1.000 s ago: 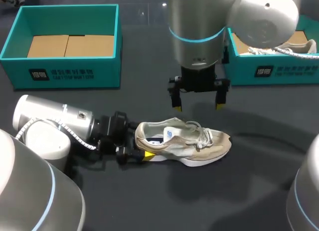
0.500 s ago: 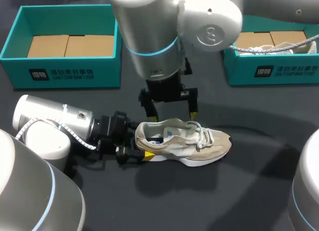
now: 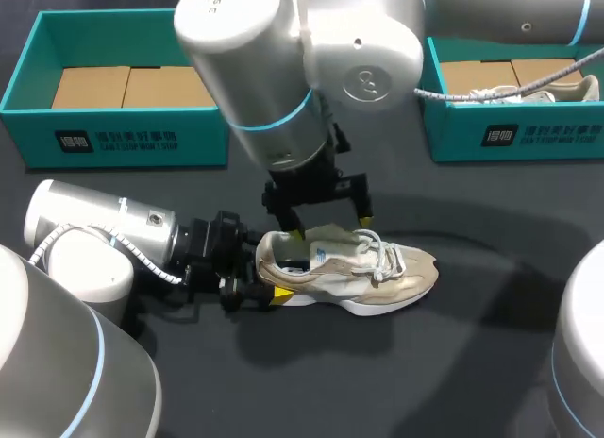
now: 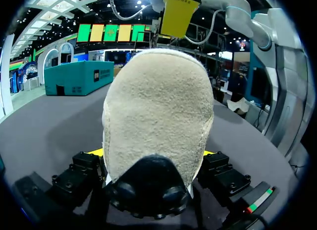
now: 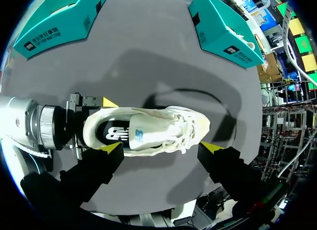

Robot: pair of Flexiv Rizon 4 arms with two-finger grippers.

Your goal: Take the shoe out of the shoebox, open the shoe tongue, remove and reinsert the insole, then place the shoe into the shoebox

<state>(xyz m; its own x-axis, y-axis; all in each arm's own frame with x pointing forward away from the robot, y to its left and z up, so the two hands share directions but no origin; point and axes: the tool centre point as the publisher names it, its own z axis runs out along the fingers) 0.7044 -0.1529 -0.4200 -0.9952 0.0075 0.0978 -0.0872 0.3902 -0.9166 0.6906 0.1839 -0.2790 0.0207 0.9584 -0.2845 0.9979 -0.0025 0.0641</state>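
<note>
Head view: the shoe [image 3: 349, 268] lies on the tabletop [image 3: 472, 362]. The left pincer [image 3: 271, 279] clamps its heel [image 3: 266, 261] from nine o'clock, apparently steadying it. Left wrist view: the heel fills that grip. Right wrist view: the right pincer [image 5: 162, 148] hangs wide, with the collar [image 5: 91, 127] ahead of it, probably to open the tongue [image 5: 138, 136].

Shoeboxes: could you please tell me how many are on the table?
2. The left shoebox stands far left, no shoe visible inside; the right shoebox stands far right, holding a pale shoe.

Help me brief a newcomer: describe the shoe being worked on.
On the dark table, a beige shoe stands with its heel in the left gripper, the right gripper above. Unlike the other shoe in the teal box, it is outside any box.
</note>
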